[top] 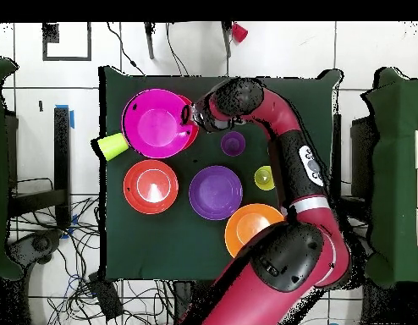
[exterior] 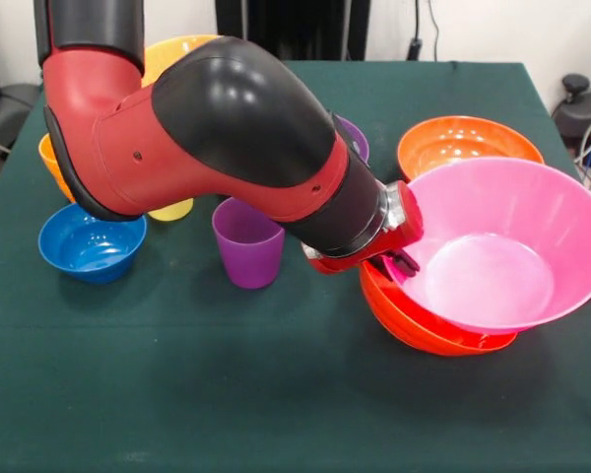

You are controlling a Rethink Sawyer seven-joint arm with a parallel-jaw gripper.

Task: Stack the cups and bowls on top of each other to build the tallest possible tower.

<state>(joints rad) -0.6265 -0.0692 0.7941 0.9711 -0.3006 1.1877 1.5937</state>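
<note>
Pincer (exterior: 402, 258) pinching the pink bowl's (exterior: 502, 246) near rim, seating it on a red-orange bowl (exterior: 424, 330).

Rim grip is leaving the pink bowl tilting; purple cup (exterior: 247, 241) standing apart on the surface (exterior: 227, 394), likely awaiting stacking.

Table (exterior: 227, 394): dark green cloth top
Under gripper (exterior: 389, 258): red-orange bowl (exterior: 414, 330) on the cloth (pink bowl (exterior: 502, 246) sits in it, tilted)
Just beside gripper: purple cup (exterior: 247, 241), upright
Beyond the pink bowl from gripper: second red-orange bowl (top: 151, 186), lime green cup (top: 112, 146) on its side
Farther off: purple bowl (top: 216, 192), yellow cup (top: 264, 178), orange bowl (top: 250, 227), blue bowl (exterior: 91, 242)
</note>
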